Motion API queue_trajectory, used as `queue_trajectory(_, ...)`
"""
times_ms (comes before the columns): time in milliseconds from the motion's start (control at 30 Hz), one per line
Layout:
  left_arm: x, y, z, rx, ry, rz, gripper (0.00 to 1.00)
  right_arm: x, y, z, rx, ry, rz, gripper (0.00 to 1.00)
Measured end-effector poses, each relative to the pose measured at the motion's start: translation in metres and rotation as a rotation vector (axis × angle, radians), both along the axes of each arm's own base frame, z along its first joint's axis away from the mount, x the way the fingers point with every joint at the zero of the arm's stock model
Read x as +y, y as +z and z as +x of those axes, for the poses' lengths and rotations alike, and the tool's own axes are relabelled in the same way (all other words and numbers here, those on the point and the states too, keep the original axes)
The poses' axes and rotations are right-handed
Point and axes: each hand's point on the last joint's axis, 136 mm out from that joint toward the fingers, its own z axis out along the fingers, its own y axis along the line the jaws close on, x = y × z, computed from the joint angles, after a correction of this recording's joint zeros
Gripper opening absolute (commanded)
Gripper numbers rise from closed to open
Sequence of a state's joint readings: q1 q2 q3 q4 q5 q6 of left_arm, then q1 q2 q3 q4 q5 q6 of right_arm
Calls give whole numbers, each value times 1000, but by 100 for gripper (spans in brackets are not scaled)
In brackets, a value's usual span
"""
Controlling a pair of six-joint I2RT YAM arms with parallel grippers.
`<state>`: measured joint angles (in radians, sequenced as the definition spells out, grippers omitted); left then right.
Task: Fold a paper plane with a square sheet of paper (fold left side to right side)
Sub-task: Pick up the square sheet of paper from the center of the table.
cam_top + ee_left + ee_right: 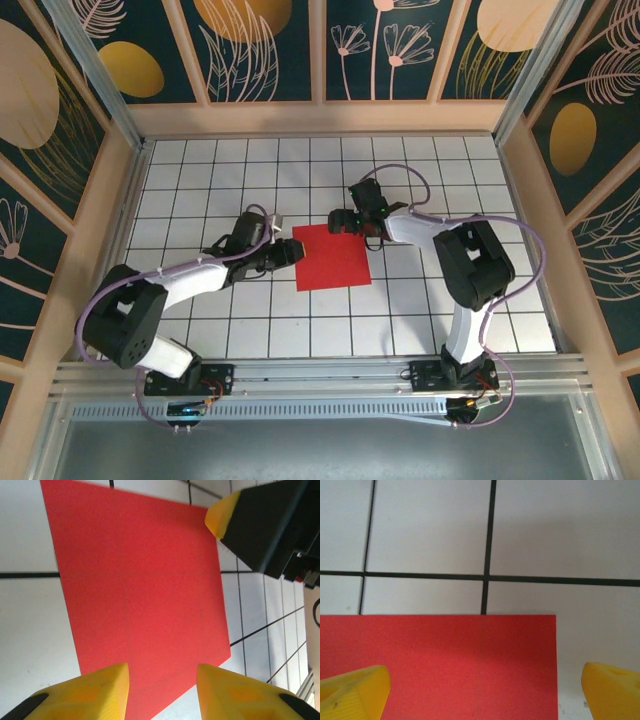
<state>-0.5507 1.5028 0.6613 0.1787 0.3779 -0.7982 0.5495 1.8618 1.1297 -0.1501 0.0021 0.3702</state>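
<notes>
The left arm (190, 280) is bent low, forearm angled inward, and the left gripper (291, 250) points right with its yellow fingers (100, 690) partly apart. The right arm (465, 260) folds back at the elbow, and the right gripper (352, 222) points left, fingers (355, 692) spread wide.

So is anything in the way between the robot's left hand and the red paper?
No, nothing visible is in the way. The left gripper is open and sits right at the left edge of the square sheet of paper. The right gripper is open too, over the paper's far right corner.
</notes>
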Motion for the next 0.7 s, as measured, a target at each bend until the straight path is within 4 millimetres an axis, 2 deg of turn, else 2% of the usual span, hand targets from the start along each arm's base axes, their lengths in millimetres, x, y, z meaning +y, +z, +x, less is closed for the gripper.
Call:
queue_trajectory(200,-5,-17,-6,41,-15,25,28,2,-11,3,31,20,-34,97)
queue_trajectory(700,-4,-52,-11,118,-12,84,17,6,-16,1,28,25,-69,95)
